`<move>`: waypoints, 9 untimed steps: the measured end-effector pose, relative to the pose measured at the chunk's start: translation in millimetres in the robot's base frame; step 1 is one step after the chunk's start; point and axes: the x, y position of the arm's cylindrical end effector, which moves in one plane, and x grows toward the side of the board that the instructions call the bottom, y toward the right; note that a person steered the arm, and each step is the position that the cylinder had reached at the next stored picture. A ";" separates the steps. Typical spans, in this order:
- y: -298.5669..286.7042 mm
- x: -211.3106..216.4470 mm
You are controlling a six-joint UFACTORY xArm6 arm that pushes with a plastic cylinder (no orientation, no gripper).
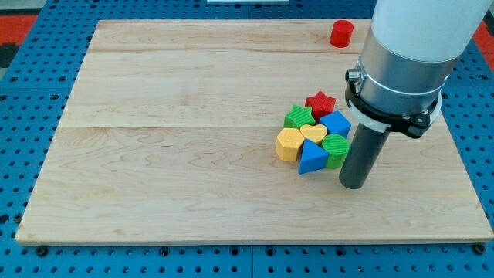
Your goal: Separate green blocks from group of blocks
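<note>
A tight group of blocks sits right of the board's middle. A green star block point(299, 116) is at the group's upper left. A green round ribbed block point(336, 148) is at its lower right. Between them lie a red star point(321, 102), a blue pentagon-like block point(336, 123), a yellow heart point(313, 134), a yellow hexagon point(289, 144) and a blue triangle point(312, 158). My tip point(353, 184) rests on the board just right of and below the green round block, nearly touching it.
A red cylinder point(341, 33) stands alone near the board's top edge, above the group. The wooden board point(154, 154) lies on a blue perforated table. The arm's large grey and white body hangs over the upper right.
</note>
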 end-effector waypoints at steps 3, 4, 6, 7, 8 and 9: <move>-17.7 -39.6; -20.3 -46.6; -60.4 -100.2; -81.2 -128.8; -93.0 -156.3; -121.3 -192.9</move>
